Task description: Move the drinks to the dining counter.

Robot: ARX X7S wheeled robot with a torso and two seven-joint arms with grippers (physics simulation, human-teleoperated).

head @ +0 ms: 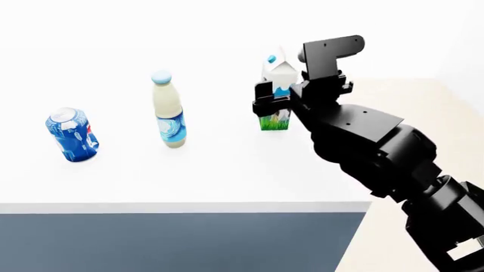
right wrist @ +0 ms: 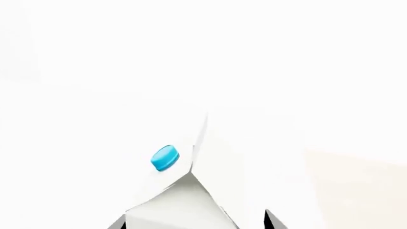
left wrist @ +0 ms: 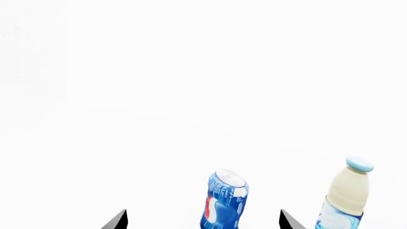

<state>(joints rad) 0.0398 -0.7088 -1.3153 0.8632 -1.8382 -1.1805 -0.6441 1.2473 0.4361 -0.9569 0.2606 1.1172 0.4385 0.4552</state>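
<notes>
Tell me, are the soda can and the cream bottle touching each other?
Apart. The head view shows the soda can and the cream bottle standing separately with bare white counter between them.

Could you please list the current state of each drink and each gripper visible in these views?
Soda can: upright on the dining counter, free of both grippers.
Bottle: upright, capped, standing free.
Milk carton: upright, cap on, between the right gripper's fingers.
Right gripper: around the carton; firmness of grip unclear.
Left gripper: open, holding nothing.
</notes>
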